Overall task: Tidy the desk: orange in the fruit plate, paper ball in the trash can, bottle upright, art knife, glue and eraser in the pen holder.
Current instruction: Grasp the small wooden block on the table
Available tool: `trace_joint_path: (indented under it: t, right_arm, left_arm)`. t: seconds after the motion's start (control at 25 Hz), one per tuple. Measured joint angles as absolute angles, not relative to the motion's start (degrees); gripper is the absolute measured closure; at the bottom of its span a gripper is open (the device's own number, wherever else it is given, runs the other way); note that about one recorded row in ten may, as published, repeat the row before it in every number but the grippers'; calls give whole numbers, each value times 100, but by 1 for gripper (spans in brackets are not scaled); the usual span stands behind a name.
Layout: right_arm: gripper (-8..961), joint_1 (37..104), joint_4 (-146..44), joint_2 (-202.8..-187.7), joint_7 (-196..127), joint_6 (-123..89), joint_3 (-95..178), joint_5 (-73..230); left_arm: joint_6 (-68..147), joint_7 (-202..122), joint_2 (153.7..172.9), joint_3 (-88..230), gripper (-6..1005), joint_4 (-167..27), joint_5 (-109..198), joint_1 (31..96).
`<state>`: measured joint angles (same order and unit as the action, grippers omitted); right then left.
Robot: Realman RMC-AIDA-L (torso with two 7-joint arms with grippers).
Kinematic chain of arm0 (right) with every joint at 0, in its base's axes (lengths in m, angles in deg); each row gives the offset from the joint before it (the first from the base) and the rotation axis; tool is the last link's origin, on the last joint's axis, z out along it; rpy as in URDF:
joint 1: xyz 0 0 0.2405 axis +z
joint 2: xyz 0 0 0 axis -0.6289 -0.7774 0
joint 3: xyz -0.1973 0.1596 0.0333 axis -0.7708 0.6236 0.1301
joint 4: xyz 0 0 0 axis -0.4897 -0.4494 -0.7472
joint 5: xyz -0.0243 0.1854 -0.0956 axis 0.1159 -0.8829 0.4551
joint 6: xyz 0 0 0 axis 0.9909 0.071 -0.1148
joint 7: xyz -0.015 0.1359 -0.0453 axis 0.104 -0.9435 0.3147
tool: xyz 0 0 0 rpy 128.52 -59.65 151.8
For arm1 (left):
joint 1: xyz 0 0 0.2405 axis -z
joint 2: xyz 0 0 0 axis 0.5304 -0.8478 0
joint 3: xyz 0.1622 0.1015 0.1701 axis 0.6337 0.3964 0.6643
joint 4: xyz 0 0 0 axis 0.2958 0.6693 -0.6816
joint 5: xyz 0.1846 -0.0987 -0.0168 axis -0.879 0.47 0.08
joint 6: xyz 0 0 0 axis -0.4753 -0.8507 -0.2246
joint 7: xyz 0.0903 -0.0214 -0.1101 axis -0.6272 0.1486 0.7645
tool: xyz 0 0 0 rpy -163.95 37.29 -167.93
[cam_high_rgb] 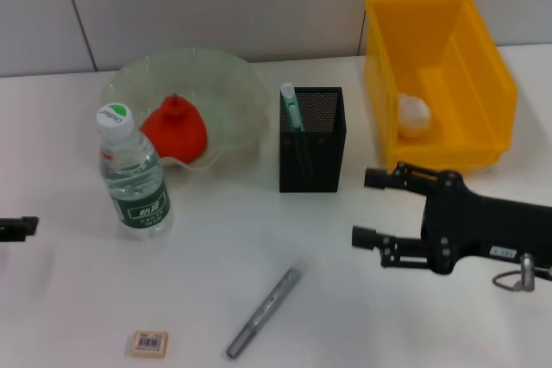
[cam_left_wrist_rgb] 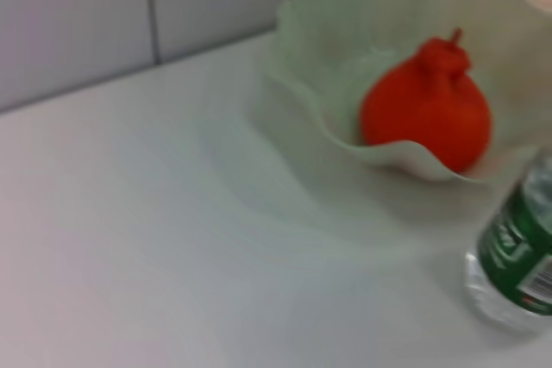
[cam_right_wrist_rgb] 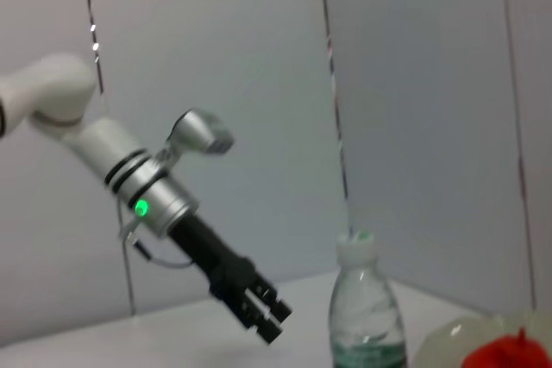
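Remaining: glue point(cam_high_rgb: 264, 314) and eraser point(cam_high_rgb: 149, 343) lie flat on the desk; art knife point(cam_high_rgb: 291, 108) already stands in pen holder point(cam_high_rgb: 311, 139).
Risk: round glue stick likely rolls if fingers land off-centre; a tilted drop could catch the mesh rim.
Right gripper point(cam_high_rgb: 369, 208): low beside trash can point(cam_high_rgb: 438, 79), pointing toward robot's left, jaws apart, empty.
Left gripper point(cam_right_wrist_rgb: 268, 316): near desk's left edge, jaws apart.
Done: orange point(cam_high_rgb: 175, 130) in fruit plate point(cam_high_rgb: 231, 77); bottle point(cam_high_rgb: 131, 172) upright.

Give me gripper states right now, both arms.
Left gripper: open, holding nothing, raised above the table's left side.
Right gripper: open, empty, over the table right of the pen holder.
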<state>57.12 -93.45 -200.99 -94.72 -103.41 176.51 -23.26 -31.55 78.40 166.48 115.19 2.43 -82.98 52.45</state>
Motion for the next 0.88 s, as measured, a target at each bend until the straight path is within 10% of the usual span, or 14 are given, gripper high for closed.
trace_joint_path:
  t: [0.88]
  right_arm:
    - [139,5661,-9334,-20145,-9453,-9972,17678,-2071]
  left_arm:
    - [-4820,10080,16685,13494,199,2068,-9533,5433]
